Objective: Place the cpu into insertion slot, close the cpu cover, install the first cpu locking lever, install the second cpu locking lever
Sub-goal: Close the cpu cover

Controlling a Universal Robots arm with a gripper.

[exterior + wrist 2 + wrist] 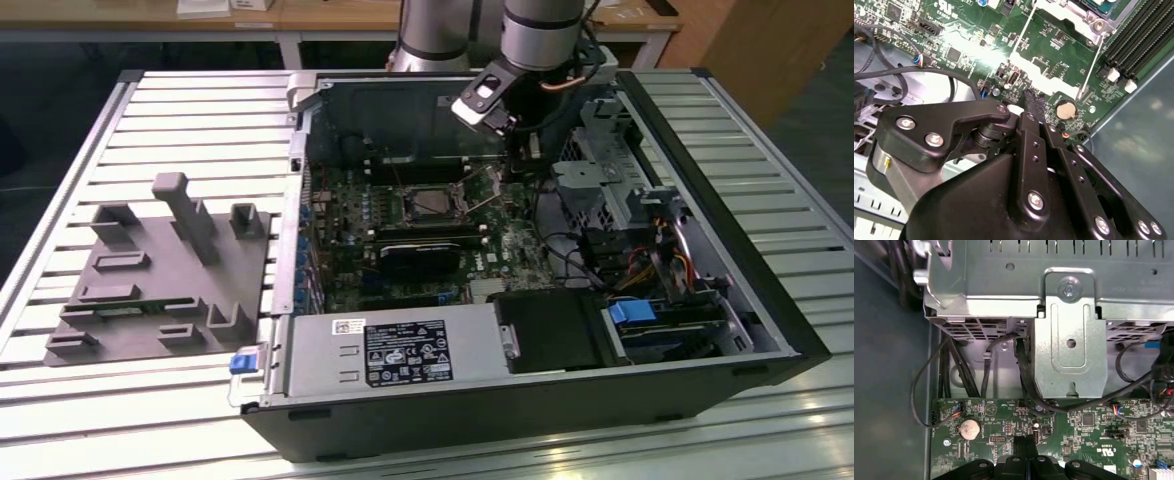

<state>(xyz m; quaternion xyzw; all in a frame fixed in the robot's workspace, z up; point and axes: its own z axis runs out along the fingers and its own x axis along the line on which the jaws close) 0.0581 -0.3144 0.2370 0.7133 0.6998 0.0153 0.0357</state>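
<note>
While its black fingers (1023,449) are pressed together with nothing visible between them, the pincer (1029,102) hangs low over the green motherboard (400,240). It sits close to the round coin cell (970,429) near the board's edge. In the exterior view the pincer (513,158) stands toward that view's right of the insertion slot (399,206), near it but not touching. A pale square face, the cpu (431,204), lies in the slot's middle. The silver cpu cover (1080,15) stands open, swung out to the right of it. Two thin wire levers (1019,40) reach out from the socket across the board; whether they are latched cannot be told. On the far and near sides of the slot are the long black memory slots (1139,35), and on the near side a black fan card (420,250). The open computer case (534,420) rests on the slatted bench (200,110) beside a grey fixture block (147,280).
</note>
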